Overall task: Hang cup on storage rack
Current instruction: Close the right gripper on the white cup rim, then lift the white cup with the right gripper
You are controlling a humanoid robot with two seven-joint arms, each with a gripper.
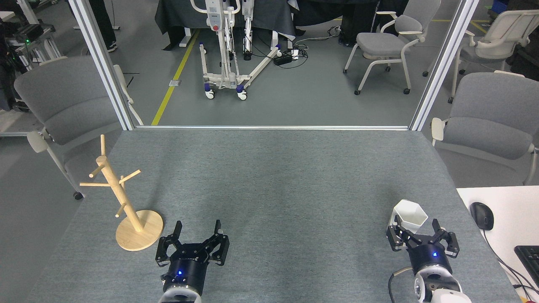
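The white faceted cup [409, 214] stands upright on the grey table mat near the front right, its hexagonal mouth facing up. My right gripper [417, 230] sits just behind it on the near side. Its fingers are spread open around the cup's lower near part, and I cannot tell whether they touch it. The wooden storage rack [126, 202] stands on its round base at the front left, and its pegs are bare. My left gripper [198, 229] hovers open above the mat just right of the rack's base, holding nothing.
A white desk [505, 219] with a black mouse [481, 215] and a keyboard [529, 256] adjoins the table's right edge. Grey chairs [63, 101] stand at both sides beyond the table. Metal frame posts [103, 63] rise at the far corners.
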